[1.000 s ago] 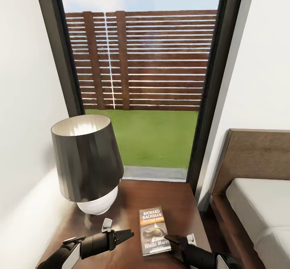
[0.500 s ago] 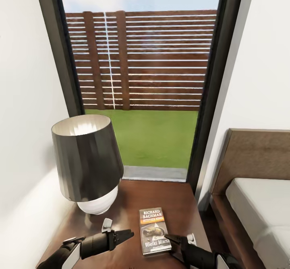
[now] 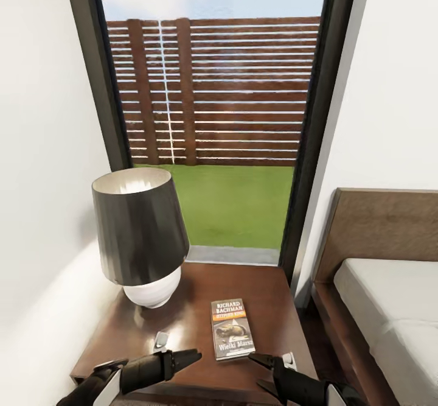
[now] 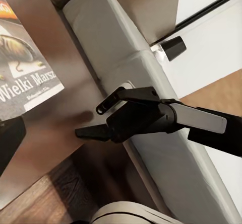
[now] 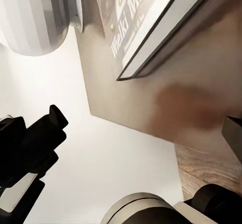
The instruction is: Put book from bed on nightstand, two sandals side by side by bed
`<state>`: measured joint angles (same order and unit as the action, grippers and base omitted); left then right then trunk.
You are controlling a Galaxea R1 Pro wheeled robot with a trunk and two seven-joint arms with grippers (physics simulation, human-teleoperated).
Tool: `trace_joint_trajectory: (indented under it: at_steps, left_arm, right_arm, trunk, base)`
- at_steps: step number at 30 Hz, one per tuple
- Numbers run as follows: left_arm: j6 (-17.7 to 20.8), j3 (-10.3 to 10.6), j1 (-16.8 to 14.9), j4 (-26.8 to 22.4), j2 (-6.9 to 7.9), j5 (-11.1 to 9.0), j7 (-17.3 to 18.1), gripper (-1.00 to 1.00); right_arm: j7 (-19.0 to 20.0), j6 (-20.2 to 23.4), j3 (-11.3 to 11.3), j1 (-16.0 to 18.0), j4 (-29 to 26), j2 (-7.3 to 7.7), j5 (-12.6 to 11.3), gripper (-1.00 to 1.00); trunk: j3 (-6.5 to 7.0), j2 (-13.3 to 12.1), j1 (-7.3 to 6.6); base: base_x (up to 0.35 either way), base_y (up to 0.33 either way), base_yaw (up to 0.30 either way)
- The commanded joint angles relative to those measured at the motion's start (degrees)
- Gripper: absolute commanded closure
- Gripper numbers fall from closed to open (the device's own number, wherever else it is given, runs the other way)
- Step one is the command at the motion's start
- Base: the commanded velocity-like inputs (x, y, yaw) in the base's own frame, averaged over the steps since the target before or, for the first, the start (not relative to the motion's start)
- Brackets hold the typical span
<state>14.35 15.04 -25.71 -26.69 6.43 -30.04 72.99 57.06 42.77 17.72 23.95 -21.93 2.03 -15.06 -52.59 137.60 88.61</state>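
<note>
The book [image 3: 232,328] lies flat, cover up, on the dark reddish-brown nightstand [image 3: 267,296], right of the lamp. My left gripper [image 3: 180,346] hovers open over the nightstand's front edge, left of the book and clear of it. My right gripper [image 3: 255,371] is open just off the book's near right corner, not touching it. In the left wrist view the right gripper [image 4: 89,121] shows spread fingers beside the book [image 4: 22,78]. The right wrist view has the book's edge [image 5: 146,27] on the nightstand top [image 5: 191,98]. The bed [image 3: 389,308] stands at the right. The sandals are out of view.
A lamp [image 3: 141,235] with a dark shade and white base fills the nightstand's back left. Behind it a tall window [image 3: 213,120] looks onto grass and a wooden fence. A white wall runs close on the left. A narrow strip of floor [image 3: 311,333] separates nightstand and bed.
The view has drawn back, so more of the nightstand's front shows. Both grippers now sit nearer its front edge. The right one is farther from the book's corner than before.
</note>
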Motion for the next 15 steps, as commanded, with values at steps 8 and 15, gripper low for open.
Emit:
trace_joint_trajectory:
  at_steps: [8,15]
  left_arm:
    - [0.7,0.3,0.0,0.0,0.07,-0.5,0.1,-1.0]
    - [0.7,0.3,0.0,0.0,0.03,-0.5,0.1,-1.0]
  right_arm:
    - [0.0,0.1,0.0,0.0,0.0,-0.01,0.5,-1.0]
    - [0.0,0.0,0.0,0.0,0.0,-0.01,0.5,-1.0]
  trunk:
    - [-0.06,0.0,-0.01]
    - [1.02,-2.4,-1.33]
  base:
    - [-0.006,0.0,0.0]
    - [0.0,0.0,0.0]
